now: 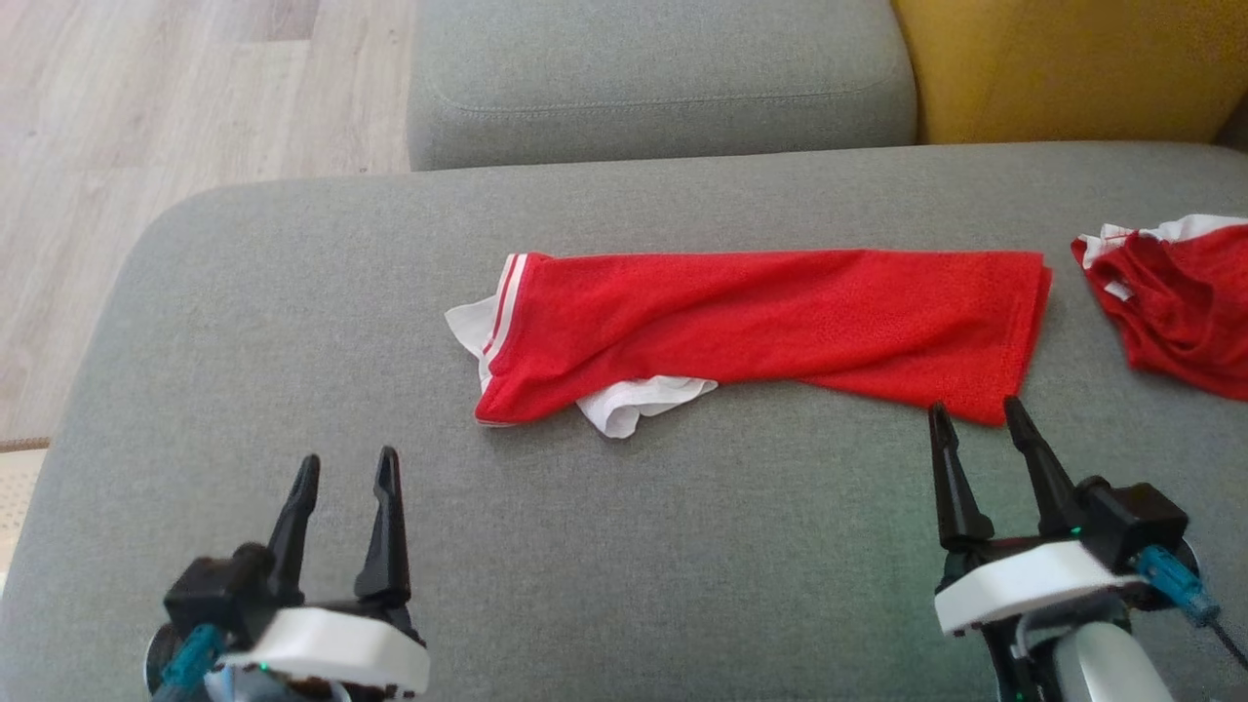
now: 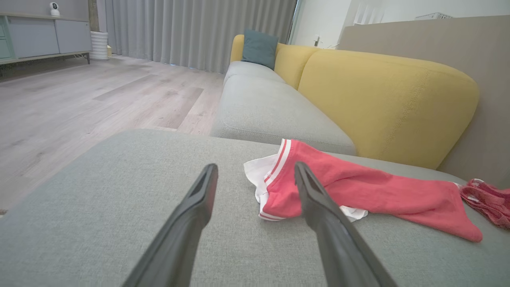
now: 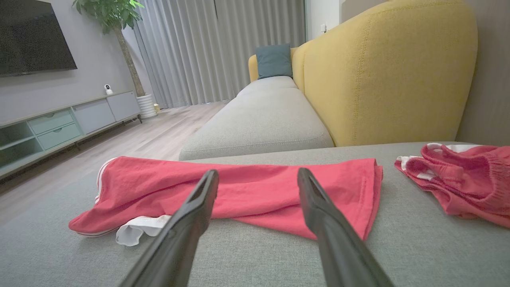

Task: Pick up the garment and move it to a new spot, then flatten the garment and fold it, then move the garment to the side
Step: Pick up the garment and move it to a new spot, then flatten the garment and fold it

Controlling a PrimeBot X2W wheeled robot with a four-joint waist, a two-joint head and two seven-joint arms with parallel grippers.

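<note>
Two sets of jaws, head view: both are spread and empty, the left jaws at the lower left and the right jaws at the lower right.
Garment, head view: the red garment (image 1: 760, 327) with white trim lies mid-way across the grey sofa seat (image 1: 682, 546). Its long axis runs left to right, crosswise to both arms.
Nearer arm, head view: the right jaws' tips sit just at the garment's near right corner. The left jaws are well apart from its white-trimmed end, which lies ahead and to their right.
Second garment, head view: another red piece (image 1: 1180, 302) lies crumpled at the right edge, apart from the first.
Left wrist view: the spread jaws frame the white-trimmed end, and the cloth stretches off to the right.
Right wrist view: the spread jaws point straight at the garment's right half, with the near hem just ahead.
Likely next move: the right arm probably needs only a short reach, while the left must travel further, forward and inward.
</note>
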